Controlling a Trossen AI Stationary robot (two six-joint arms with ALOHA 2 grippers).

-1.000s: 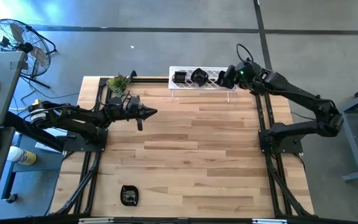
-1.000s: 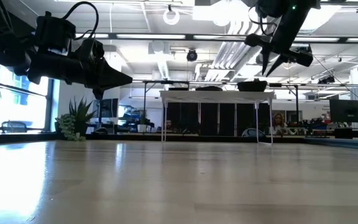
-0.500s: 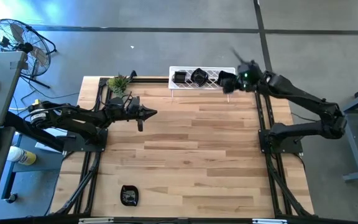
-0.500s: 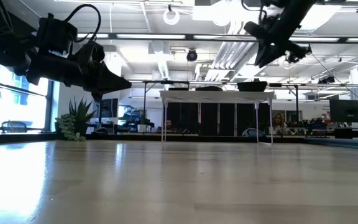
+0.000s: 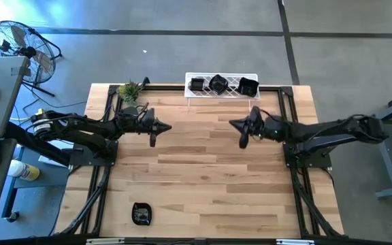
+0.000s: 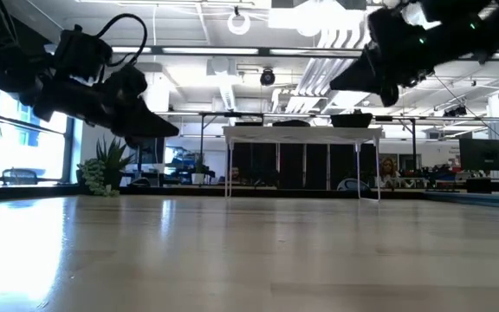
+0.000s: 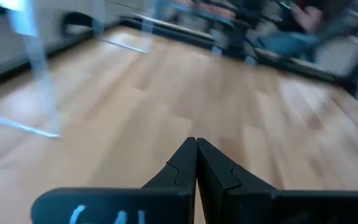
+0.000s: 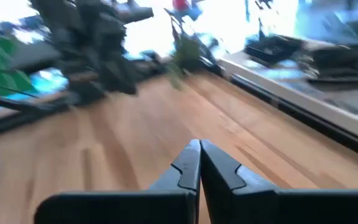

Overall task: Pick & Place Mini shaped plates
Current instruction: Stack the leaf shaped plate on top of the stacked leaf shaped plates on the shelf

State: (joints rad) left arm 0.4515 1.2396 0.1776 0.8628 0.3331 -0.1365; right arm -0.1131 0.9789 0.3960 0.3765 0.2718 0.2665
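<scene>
High view: the white rack (image 5: 222, 86) stands at the far edge of the wooden table (image 5: 203, 184), and three black mini plates (image 5: 218, 84) sit on it in a row.
Fourth plate: one more small black plate (image 5: 141, 214) lies alone on the table at the near edge, on the left arm's side, well apart from both arms.
Right gripper: the right gripper (image 5: 235, 124) hangs over the middle of the table, in front of the rack and apart from it; its fingers are pressed together with nothing between them, as the right wrist view (image 8: 199, 157) shows clearly.
Left gripper: the left gripper (image 5: 166, 126) hovers over the table on its own side, near the small green plant (image 5: 129, 90); the fingers are also together and empty (image 7: 195, 152).
Low view: both arms are above the table surface and touch nothing.
Step in hand: I judge that the rack now has its three plates and an arm must go for the lone plate.
How to do it well: the left arm seems the closer one. It should spread the fingers before descending, come from above, take the plate by its rim and close gently, because a glossy dish can slip.
Risk: a descent with the fingers closed would only push the plate away.
</scene>
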